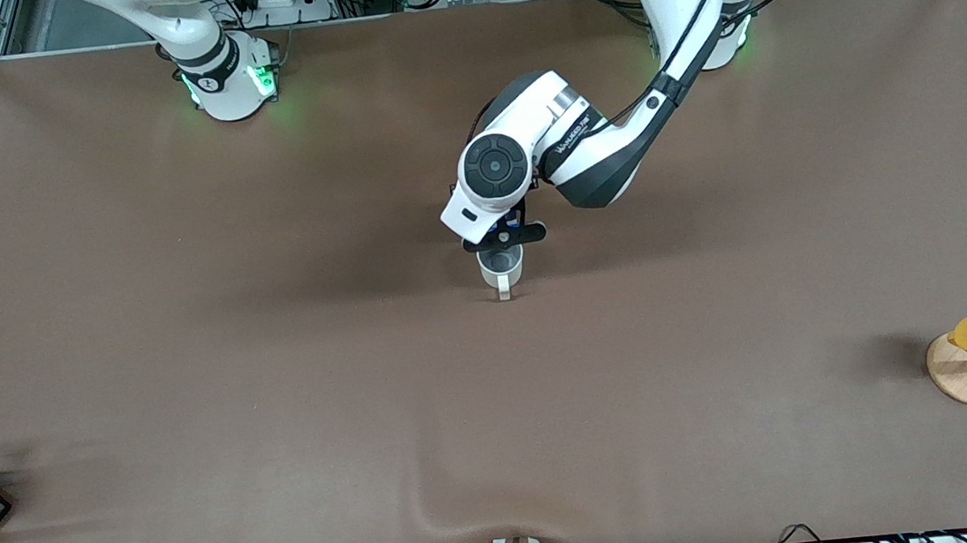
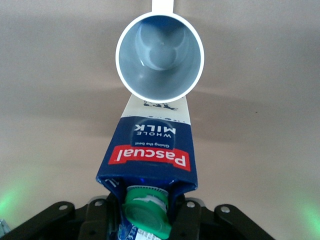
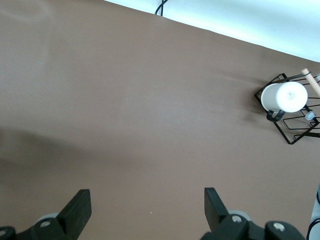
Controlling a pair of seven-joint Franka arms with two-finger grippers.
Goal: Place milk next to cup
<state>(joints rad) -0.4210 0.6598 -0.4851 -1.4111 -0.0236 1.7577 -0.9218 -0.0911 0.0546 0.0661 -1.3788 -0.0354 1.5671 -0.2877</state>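
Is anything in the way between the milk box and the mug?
Nothing visible. The left gripper holds the blue-and-white gable-top milk carton by its top, right beside the off-white ceramic mug. Only bare brown tablecloth shows around them. The right gripper waits, fingers open.

left arm: stretched out from its base to mid-tabletop, wrist bent down
left gripper (image 2: 145, 220): low, fingers clamped on the milk (image 2: 150, 155)
right arm: parked by its base, waiting
right gripper (image 3: 147, 210): fingers spread wide, over bare tabletop
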